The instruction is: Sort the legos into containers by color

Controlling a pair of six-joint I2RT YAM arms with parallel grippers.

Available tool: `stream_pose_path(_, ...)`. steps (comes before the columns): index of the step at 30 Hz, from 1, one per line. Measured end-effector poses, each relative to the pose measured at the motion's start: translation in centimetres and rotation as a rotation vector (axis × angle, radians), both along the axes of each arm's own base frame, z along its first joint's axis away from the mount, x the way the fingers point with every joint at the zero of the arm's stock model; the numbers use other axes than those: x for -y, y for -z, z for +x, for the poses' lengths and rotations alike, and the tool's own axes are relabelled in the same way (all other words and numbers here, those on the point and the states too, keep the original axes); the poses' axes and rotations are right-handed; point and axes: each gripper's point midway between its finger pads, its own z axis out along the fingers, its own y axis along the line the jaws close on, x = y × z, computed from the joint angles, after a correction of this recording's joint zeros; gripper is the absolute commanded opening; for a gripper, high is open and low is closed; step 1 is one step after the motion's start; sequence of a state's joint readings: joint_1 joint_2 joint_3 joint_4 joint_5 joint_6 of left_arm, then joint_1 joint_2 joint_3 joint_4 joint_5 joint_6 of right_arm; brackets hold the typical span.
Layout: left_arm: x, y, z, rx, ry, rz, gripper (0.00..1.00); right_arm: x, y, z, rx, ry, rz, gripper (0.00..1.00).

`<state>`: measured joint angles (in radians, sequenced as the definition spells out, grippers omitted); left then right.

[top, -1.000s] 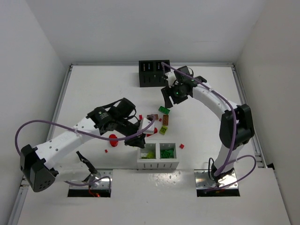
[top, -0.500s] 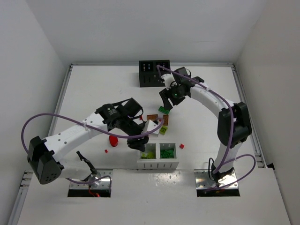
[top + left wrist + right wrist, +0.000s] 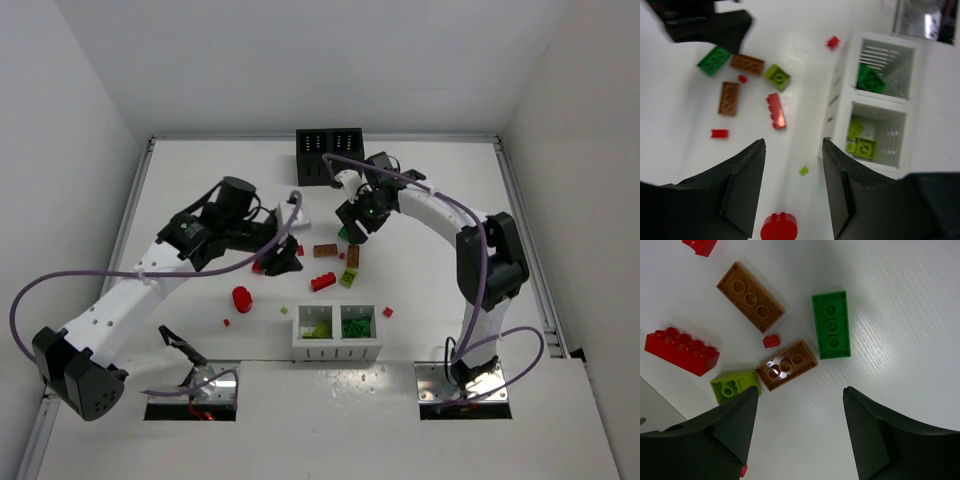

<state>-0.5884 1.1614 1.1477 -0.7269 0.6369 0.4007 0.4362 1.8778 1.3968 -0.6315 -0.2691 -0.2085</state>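
White arm links [image 3: 120,305], black joints [image 3: 490,260], looping purple cables [image 3: 486,300], matte black jaws.

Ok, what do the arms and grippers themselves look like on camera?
The left arm and right arm have white links, black joint housings and a loose purple cable each. The left gripper and right gripper have two matte black wedge-shaped fingers.
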Motion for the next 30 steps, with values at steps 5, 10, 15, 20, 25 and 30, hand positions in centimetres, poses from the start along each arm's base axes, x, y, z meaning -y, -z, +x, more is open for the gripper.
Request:
stream_pose_path(5,-2.7,-1.0,3.6,-0.008,-0.191,-0.042,0.55,-0.5,2.5,0.2,-0.006,-0.035,-0.045,0.74)
stream_pose_path(10,-5.1,-1.2,5.8,-0.028,-0.315,-0.061,0.55,-0.5,5.3,0.9,-0.018,-0.039,-0.098,0.76)
stream_pose_path(15,-6.4,-1.2,6.6,-0.044,-0.378,-0.069,0.55,-0.1,6.3,2.6,0.027,-0.026,-0.140,0.79)
stream_pose_path(20,-6.9,-0.8,6.8,-0.057,-0.397,-0.067,0.55,-0.3,6.5,4.1,0.068,-0.015,-0.150,0.79)
stream_pose_path(25,-7.7,1.4,6.5,-0.085,-0.403,-0.032,0.55,-0.8,7.0,4.9,0.069,-0.018,-0.143,0.71)
stream_pose_path(30,-8.4,4.7,5.4,-0.123,-0.379,0.033,0.55,-1.7,7.0,5.7,0.072,-0.026,-0.120,0.56)
